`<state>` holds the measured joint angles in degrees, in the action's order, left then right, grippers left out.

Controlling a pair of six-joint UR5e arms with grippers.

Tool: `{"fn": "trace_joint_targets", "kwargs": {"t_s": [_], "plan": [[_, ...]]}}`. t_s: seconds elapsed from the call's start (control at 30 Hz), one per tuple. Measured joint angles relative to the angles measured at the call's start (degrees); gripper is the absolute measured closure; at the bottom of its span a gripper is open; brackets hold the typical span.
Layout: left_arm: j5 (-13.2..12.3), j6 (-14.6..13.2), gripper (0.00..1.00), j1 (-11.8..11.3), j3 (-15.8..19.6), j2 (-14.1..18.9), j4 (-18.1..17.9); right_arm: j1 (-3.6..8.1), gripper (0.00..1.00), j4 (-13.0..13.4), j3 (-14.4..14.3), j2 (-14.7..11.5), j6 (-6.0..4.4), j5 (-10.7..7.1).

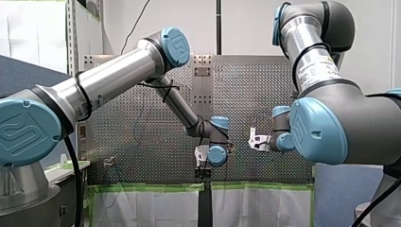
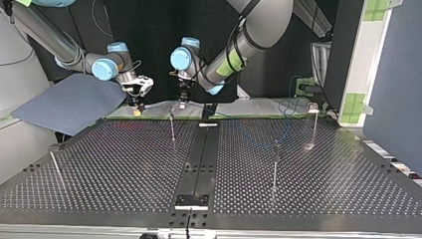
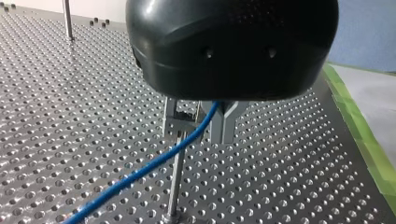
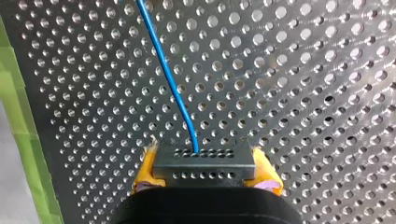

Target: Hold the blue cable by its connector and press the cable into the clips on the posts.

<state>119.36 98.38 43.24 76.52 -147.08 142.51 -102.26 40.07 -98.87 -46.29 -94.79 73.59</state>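
Clamping the connector [image 4: 204, 170] between its yellow pads at the top view's upper left, the right gripper [image 2: 137, 108] anchors the blue cable [image 4: 169, 79], which leads away over the perforated table [image 2: 124, 164]. Just right of it, at upper middle, the left gripper [image 2: 182, 102] hangs over the nearest post [image 2: 172, 130] with the cable passing beneath it by the post's top; whether it pinches the cable cannot be told. The step in hand seems to be seating the cable at this further post, so the next move likely calls for pressing it squarely down into the clip [image 3: 182, 122].
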Motion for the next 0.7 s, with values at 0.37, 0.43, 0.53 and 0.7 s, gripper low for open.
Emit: {"fn": "trace_joint_targets", "kwargs": {"t_s": [0.37, 0.43, 0.53, 0.7], "plan": [[-0.9, 0.0, 1.0, -0.2, -1.9, 0.0, 1.6, 1.03, 1.0, 0.1, 0.1, 0.0, -0.57, -3.37], [-1.1, 0.0, 1.0, -0.2, -2.4, 0.0, 2.1, 1.09, 1.0, 0.1, 0.2, 0.0, -0.78, -3.53], [-1.4, 0.0, 1.0, -0.2, -2.9, 0.0, 2.7, 1.13, 1.0, 0.3, 0.4, 0.0, -1.13, -3.71], [-1.6, 0.0, 1.0, -0.2, -3.0, 0.0, 3.1, 1.14, 1.0, 0.5, 0.7, 0.0, -1.42, -3.79]]}}
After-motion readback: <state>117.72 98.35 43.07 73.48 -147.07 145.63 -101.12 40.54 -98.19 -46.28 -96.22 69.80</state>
